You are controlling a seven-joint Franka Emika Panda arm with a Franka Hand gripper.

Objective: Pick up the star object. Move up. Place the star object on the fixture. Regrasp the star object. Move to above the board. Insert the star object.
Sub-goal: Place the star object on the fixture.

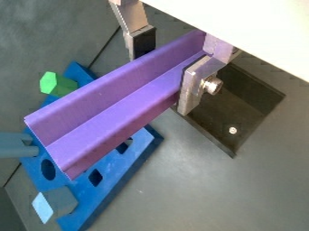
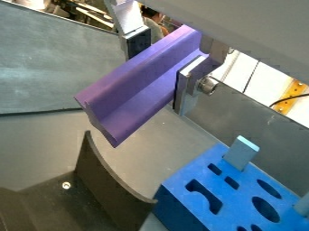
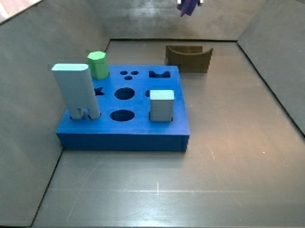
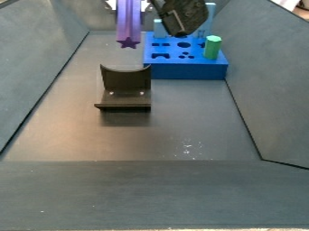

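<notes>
Above the dark floor [image 4: 182, 126], the gripper [image 1: 169, 56] clamps the star object [image 1: 103, 104]; a careless descent could miss the fixture [image 4: 123, 86].

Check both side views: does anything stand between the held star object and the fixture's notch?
Nothing visible does. The end effector holds the star object sideways, high above the fixture, whose notch lies open.
</notes>
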